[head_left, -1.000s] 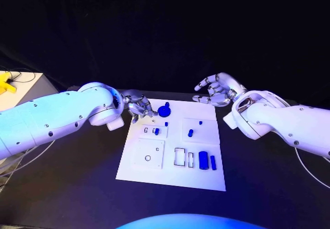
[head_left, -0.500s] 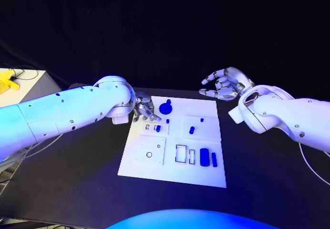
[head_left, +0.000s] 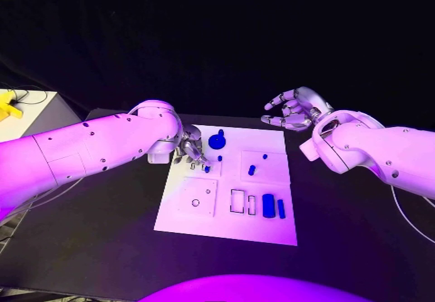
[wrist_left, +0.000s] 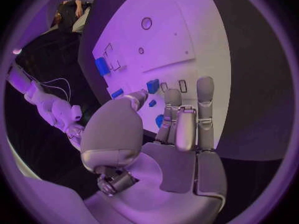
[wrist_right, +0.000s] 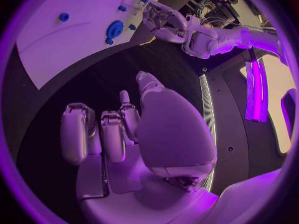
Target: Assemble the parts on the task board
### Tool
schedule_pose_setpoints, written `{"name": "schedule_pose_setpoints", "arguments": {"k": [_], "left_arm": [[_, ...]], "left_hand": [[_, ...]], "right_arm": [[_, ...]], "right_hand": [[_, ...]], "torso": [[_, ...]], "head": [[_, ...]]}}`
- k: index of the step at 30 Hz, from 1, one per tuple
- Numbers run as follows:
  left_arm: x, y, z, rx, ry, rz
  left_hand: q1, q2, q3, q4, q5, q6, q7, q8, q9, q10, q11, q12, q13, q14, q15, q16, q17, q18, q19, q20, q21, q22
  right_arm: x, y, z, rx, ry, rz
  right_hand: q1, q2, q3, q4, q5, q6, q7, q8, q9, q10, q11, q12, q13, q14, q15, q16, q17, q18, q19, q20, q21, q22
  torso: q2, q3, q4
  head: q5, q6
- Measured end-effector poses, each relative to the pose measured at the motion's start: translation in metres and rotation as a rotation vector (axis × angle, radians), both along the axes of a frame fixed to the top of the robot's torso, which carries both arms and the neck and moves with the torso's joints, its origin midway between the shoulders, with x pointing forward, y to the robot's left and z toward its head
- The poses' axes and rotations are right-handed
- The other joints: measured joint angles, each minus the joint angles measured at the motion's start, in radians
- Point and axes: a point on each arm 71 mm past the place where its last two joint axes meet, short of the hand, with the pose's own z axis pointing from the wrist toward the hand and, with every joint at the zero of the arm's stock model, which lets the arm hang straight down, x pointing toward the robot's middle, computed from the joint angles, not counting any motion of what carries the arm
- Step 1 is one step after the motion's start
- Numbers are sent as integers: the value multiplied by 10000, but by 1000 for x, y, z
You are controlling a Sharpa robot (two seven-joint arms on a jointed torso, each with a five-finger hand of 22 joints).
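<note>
Task board (head_left: 204,217): white plate lying flat at the middle of the black counter (head_left: 100,233), bearing outlined recesses; no legible writing or brand.

Parts: round blue piece (head_left: 217,141) near the far edge; a small blue piece (head_left: 251,170) on an inner panel; two upright blue bars (head_left: 268,204) at the near right (side by side).

Left hand (head_left: 191,150): over the board's far left corner, fingers apart and pointing down, holding nothing.

Right hand (head_left: 291,110): beyond the far right corner, fingers loosely curled but apart, empty.
</note>
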Motion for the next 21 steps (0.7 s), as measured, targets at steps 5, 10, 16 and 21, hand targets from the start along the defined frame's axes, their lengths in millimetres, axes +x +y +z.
{"name": "schedule_pose_setpoints", "arguments": {"k": [5,10,16,21], "left_arm": [[0,-2,-1,79,113,-71],[-1,-3,-1,88,167,-118],[-2,-4,-1,49,232,-139],[-2,-6,-2,4,282,-159]], "left_hand": [[0,0,0,0,0,0,0,0,10,0,0,0,-17,0,0,0,0,0,0,0,0,-13],[0,0,0,0,0,1,0,0,9,0,0,0,-17,0,0,0,-1,0,0,0,0,-24],[0,0,0,0,0,1,0,0,8,1,0,0,-17,0,0,0,-1,0,0,0,0,-24],[0,0,1,0,0,1,0,0,22,1,0,0,-9,35,35,0,-2,0,0,0,0,-17]], "right_arm": [[1,0,0,-5,39,-4],[1,0,-1,-21,87,-33],[2,0,-1,-42,148,-52],[2,0,-2,-58,191,-77]], "right_hand": [[0,0,0,0,0,-37,-34,0,0,0,0,-36,-1,0,0,0,0,0,0,0,0,-1],[-63,18,0,0,0,-37,-34,0,-11,0,0,-36,-2,0,0,0,0,1,0,0,0,-2],[-82,2,0,0,0,-37,-34,0,-11,1,0,-36,-3,0,0,0,0,0,0,0,0,-2],[-81,1,0,0,0,-37,-34,0,-11,1,0,-36,-3,0,0,0,-1,0,0,0,0,-3]], "torso": [[5,-7,6],[6,-12,18],[11,-14,23],[12,-16,27]], "head": [[-25,-12],[-35,-41],[-36,-70],[-47,-74]]}}
